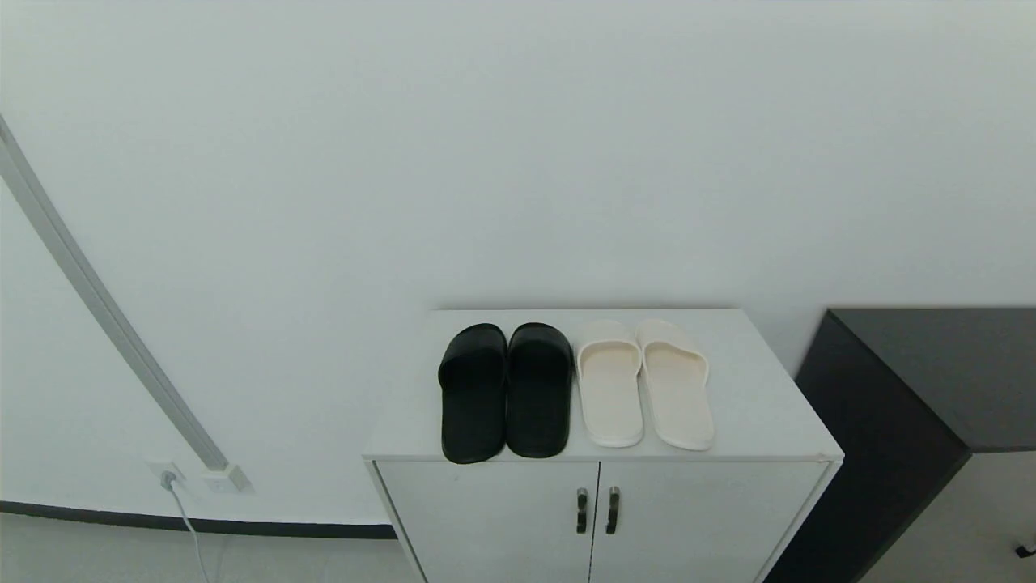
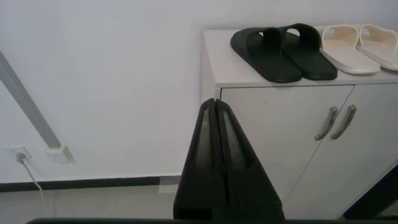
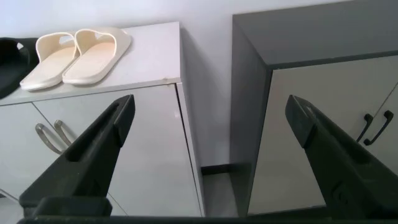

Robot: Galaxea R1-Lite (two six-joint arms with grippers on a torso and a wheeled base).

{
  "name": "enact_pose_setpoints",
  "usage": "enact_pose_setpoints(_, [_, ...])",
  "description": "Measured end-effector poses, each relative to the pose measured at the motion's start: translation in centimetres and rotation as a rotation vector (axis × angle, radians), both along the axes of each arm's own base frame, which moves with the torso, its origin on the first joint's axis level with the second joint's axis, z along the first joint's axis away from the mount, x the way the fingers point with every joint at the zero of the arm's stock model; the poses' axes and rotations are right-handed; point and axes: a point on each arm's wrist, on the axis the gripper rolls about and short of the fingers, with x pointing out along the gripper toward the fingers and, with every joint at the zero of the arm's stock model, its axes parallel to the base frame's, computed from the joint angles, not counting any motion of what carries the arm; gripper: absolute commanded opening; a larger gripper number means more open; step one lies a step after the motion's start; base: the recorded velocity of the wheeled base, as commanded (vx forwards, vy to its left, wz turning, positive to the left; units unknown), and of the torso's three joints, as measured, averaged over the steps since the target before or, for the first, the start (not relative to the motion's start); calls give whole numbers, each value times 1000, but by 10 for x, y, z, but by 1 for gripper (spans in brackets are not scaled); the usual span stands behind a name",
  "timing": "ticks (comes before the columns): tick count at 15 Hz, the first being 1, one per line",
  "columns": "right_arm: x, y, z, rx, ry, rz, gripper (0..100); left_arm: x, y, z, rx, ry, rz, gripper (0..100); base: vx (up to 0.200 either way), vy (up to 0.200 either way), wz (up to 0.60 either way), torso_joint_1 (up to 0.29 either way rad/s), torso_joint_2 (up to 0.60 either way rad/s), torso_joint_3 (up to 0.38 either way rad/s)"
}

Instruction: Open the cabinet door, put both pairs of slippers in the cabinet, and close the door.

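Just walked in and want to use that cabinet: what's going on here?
Nothing is being handled yet. The black slippers and the cream slippers sit side by side on top of the white cabinet, and its two doors are shut. The left pincer is closed and the right pincer is open. Both are apart from the cabinet and hold nothing. Opening the door is not yet done.

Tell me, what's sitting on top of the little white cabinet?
A pair of black open-toed slippers lies beside a cream pair. The closed white doors hide whatever is inside.
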Motion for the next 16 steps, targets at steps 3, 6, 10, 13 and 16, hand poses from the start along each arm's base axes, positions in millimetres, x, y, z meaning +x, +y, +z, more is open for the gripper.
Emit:
enact_pose_setpoints(3, [0,0,0,-6,0,4,100,0,0,0,0,0,2,0,0,0,0,0,0,0])
enact_pose_setpoints(6, [-4,0,18,34,-40,27,100,0,0,0,0,0,1,0,0,0,0,0,0,0])
enact_pose_setpoints(10, [2,1,54,33,66,115,100,0,0,0,0,0,0,0,0,0,0,0,0,0])
enact_pose_setpoints(13, [27,3,56,27,196,198,100,0,0,0,0,0,0,0,0,0,0,0,0,0])
enact_pose_setpoints(16, [59,7,69,26,276,255,100,0,0,0,0,0,0,0,0,0,0,0,0,0])
